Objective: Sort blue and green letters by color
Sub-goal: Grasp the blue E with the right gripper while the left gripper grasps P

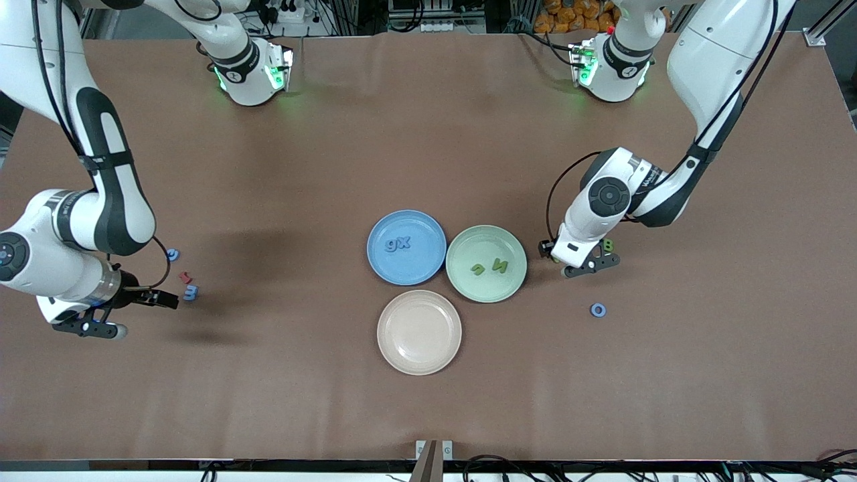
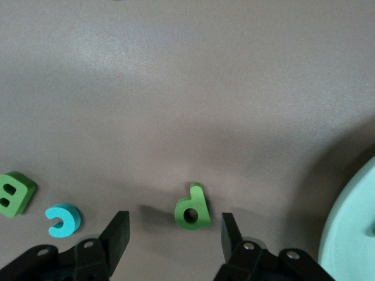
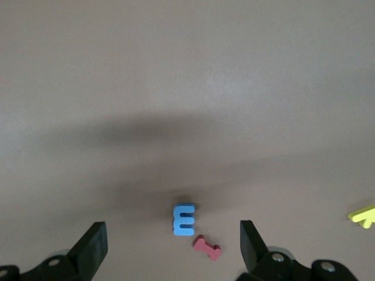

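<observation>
Blue plate (image 1: 406, 247): carries two blue letters, a "g" (image 1: 391, 246) and an "x" (image 1: 403, 244), side by side; this part of the sort looks done.
Green plate (image 1: 487, 263): carries two green letters, a curled one (image 1: 477, 269) and an "N" (image 1: 499, 266); also sorted.
Beige plate (image 1: 419, 331): sits nearest the front camera of the three plates; nothing lies in it.
Left gripper (image 2: 174, 231): low over the counter (image 1: 428, 134) beside the green plate, toward the left arm's end; fingers (image 2: 119, 229) spread wide, holding nothing.
Green "d" (image 2: 193, 208): lies flat on the counter in the gap between the left fingers, touching neither; judged the next pick for the green plate.
Green "B" (image 1: 607, 245): on the counter just outside one left finger; unsorted.
Pale blue "c" (image 2: 62, 219): on the counter between the green "B" and the nearer left finger; unsorted.
Blue ring (image 1: 598, 310): on the counter, apart from the left fingers and nearer the front camera; unsorted.
Right gripper (image 3: 173, 243): above the counter at the right arm's end; fingers (image 3: 94, 246) spread wide, empty.
Blue "E" (image 3: 184, 219): on the counter just ahead of the right fingers, centred on their gap; unsorted.
Dark red letter (image 3: 207, 247): just beside the blue "E", between the right fingers' lines; not part of the sort.
Small blue letter (image 1: 173, 254): on the counter past the dark red letter; unsorted.
Yellow letter (image 3: 364, 215): off to one side of the right fingers; not part of the sort.
Progress: four letters plated, six left by this count; roughly the middle.
</observation>
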Motion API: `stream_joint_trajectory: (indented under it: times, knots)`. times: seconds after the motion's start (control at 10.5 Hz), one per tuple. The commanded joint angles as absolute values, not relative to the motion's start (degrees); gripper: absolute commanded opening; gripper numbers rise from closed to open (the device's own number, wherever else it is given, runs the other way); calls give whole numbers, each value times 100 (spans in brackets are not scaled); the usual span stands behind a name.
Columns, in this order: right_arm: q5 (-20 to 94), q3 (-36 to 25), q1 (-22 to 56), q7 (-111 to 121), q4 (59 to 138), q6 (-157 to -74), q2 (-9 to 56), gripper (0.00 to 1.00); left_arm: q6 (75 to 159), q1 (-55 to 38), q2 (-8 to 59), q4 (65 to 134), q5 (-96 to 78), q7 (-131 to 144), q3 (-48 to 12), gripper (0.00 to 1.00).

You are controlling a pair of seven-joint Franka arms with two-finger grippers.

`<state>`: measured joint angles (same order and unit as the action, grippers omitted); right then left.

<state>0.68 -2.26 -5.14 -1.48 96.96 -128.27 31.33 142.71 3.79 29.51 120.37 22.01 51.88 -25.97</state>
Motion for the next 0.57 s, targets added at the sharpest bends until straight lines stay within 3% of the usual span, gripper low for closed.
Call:
stream_joint_trajectory:
  times: [0.0,0.47]
  knots:
    - [-53,-88,-606,-141,10439,-13743,3076,100,14291,422,2751,12235,2382,5432,-2619,72]
    - [-44,-79,-677,-141,11082,-14641,3146,100,14317,396,2909,12112,2382,5432,-2593,68]
